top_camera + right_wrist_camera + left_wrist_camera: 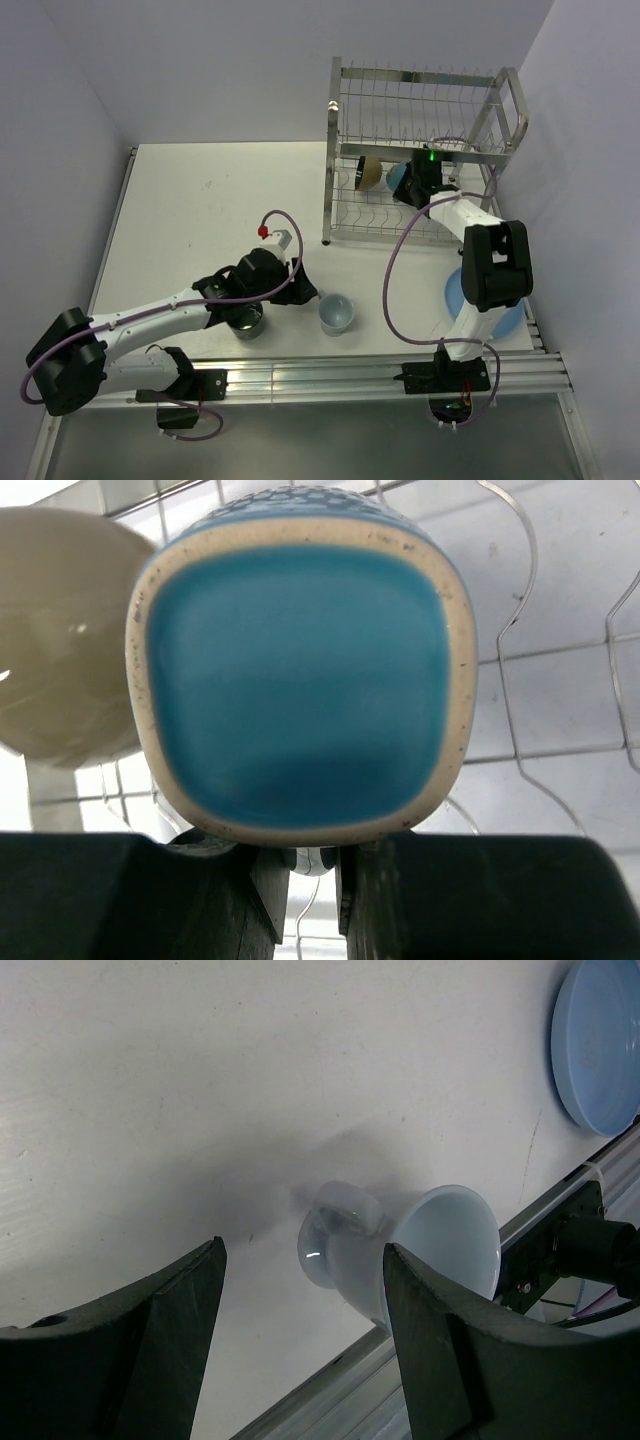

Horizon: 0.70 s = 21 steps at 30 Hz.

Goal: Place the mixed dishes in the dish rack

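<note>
Overhead sees table [200,200]; wrist views close, right apparently at rack [415,72].

Left arm [160,312]: white tubular links, chunky black joint housings. Thin purple cable [110,322] runs along link, back from claw. Left gripper [308,298] black; fingers [150,1350] broad, matte charcoal, flat inner faces, angular tips. Just behind claw: white block [284,240], red cap [264,231].
Right arm [458,212]: same white links, large black housing [497,265]. Second purple cable [387,285] loops loose behind claw. Green light [432,154] just behind right gripper [412,188]; its fingers [480,900] black, square-edged.
</note>
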Motion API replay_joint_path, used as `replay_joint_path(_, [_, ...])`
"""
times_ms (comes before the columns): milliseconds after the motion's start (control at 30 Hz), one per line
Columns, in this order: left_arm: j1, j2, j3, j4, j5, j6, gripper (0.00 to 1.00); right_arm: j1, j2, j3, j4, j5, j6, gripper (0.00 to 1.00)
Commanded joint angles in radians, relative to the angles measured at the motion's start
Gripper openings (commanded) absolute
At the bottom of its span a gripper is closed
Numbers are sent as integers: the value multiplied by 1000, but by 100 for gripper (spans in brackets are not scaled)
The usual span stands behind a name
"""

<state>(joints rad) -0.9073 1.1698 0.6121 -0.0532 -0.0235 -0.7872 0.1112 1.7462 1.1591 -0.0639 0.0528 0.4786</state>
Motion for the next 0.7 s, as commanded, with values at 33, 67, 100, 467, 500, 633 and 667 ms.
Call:
replay_joint_path(33, [-15, 19, 49, 41, 5, 8, 70, -10, 30, 131, -3, 82, -51, 0])
replay_joint_path(67, [-18, 24, 52, 42, 7, 6, 70, -10, 38, 146, -31, 90, -55, 0])
replay_joint_path(100, [-19, 27, 54, 42, 7, 5, 70, -10, 44, 168, -39, 100, -64, 0])
replay_joint_path(467, [-51, 67, 72, 44, -6, -9, 71, 11, 157, 287, -135, 202, -87, 2])
replay_joint_path(500, [-53, 67, 74, 44, -6, -7, 71, 12, 165, 290, -140, 203, -87, 4])
replay_joint_path(633, [-56, 74, 83, 41, -9, -4, 71, 13, 193, 307, -149, 213, -86, 11])
replay_joint_path(667, [-56, 76, 84, 39, -9, -4, 71, 13, 196, 310, -149, 210, -89, 14])
